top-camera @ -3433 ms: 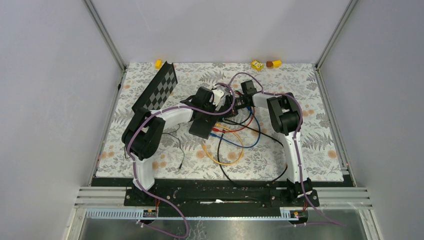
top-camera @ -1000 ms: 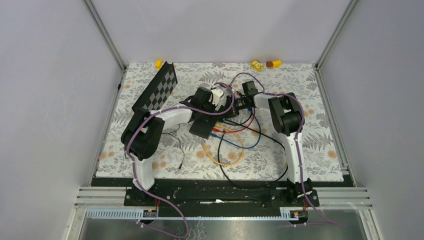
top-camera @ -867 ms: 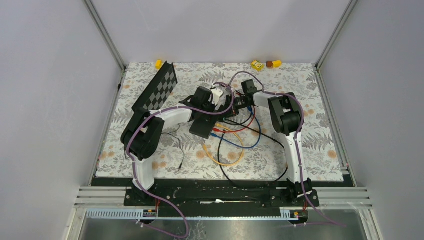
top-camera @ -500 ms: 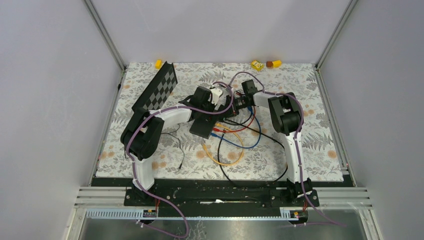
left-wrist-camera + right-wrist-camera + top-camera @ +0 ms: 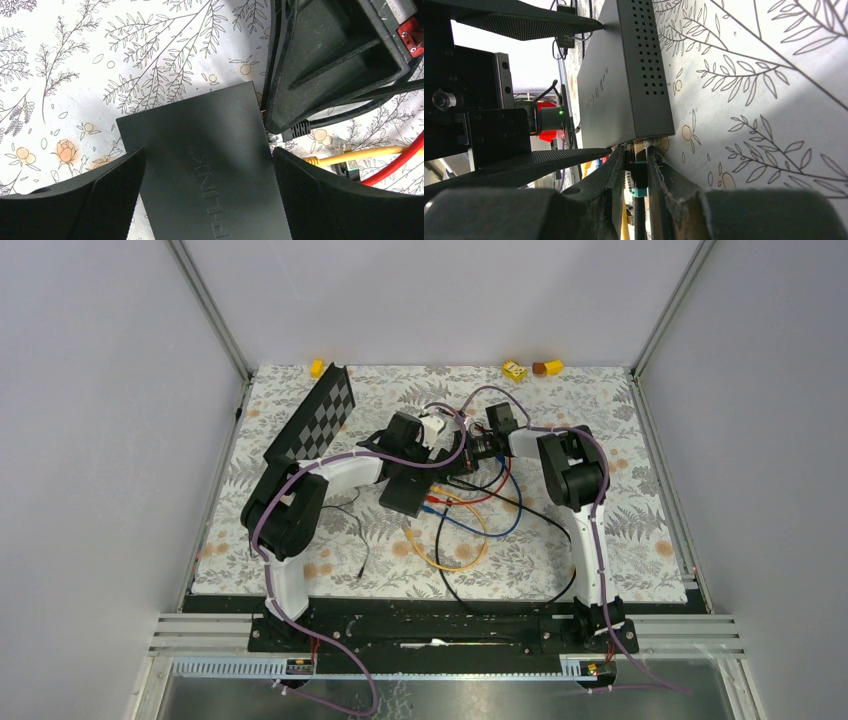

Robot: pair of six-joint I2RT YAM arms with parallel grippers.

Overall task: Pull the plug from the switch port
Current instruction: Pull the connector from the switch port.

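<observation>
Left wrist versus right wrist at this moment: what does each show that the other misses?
Only the left wrist: the switch from above, the left pincer bracketing its two sides as if bracing it, and a red cable arcing alongside.
Only the right wrist: vent holes in the switch's side, and the right pincer closed on the plug at the port edge.
Both: the switch lying on the floral mat, with the other arm's pincer in frame.
</observation>
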